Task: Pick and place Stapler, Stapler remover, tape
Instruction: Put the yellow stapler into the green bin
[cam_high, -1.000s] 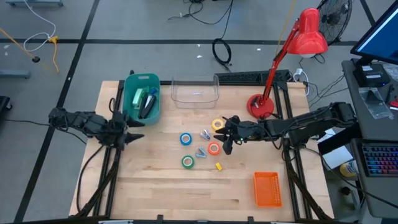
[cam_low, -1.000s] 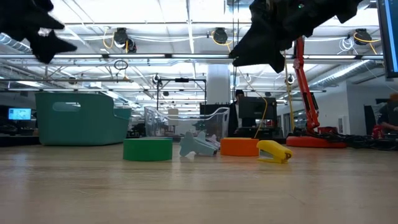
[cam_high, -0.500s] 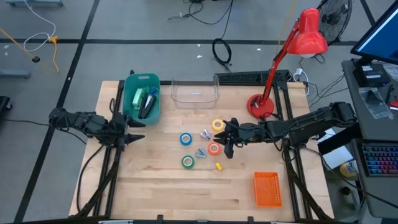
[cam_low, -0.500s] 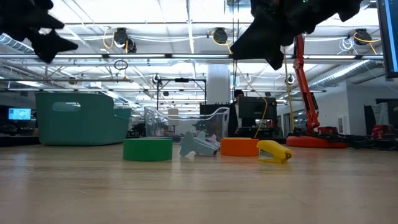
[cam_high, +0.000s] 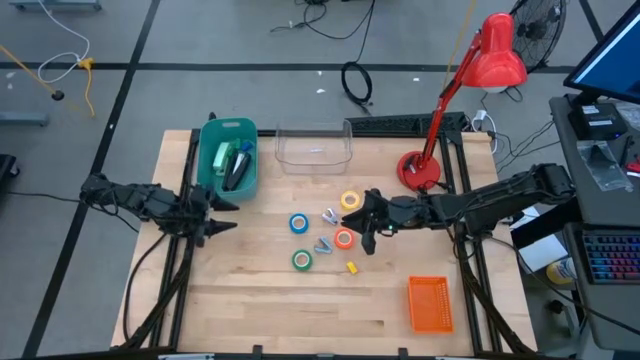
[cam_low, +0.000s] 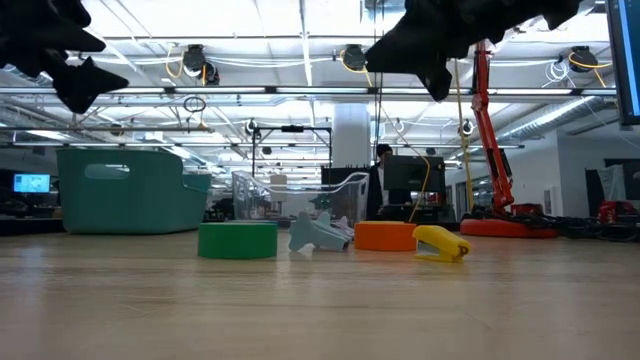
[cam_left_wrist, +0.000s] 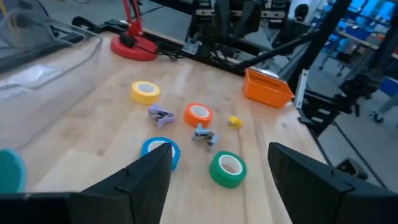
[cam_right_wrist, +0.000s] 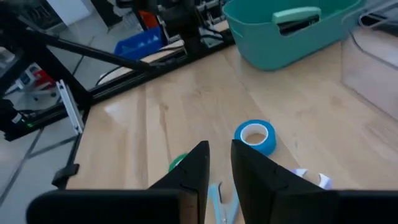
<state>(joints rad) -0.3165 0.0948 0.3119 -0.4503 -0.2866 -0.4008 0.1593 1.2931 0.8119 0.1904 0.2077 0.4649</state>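
Nearest us on the table (cam_high: 250, 300) sits the orange tray (cam_high: 430, 303), where we can see nothing inside. Beyond it lies the small yellow piece (cam_high: 351, 267), then the green tape (cam_high: 302, 260) and, farther in, the orange tape (cam_high: 344, 239), the blue tape (cam_high: 299, 223) and the yellow tape (cam_high: 350, 200), with two grey-blue clip-like staple removers (cam_high: 324, 245) and (cam_high: 329, 215) among them; all four rolls lie flat on the wood, apart from one another. The right gripper (cam_high: 368, 222) hovers above the table just beside the orange roll, between it and the yellow one; in its wrist view its fingers (cam_right_wrist: 193, 171) stand close together with only a narrow gap and hold nothing. The left gripper (cam_high: 218, 215) hangs over the table's left edge, spread wide and empty, well apart from the rolls. At the far side stand the teal bin (cam_high: 212, 172), holding dark and teal stapler-like tools, and the clear container (cam_high: 314, 160), whose contents we cannot make out. A red lamp (cam_high: 420, 172) stands by the far right corner. Compared with a second ago, we see the left gripper shifted slightly toward the table's middle and the right gripper raised a little; rolls and containers lie as before.
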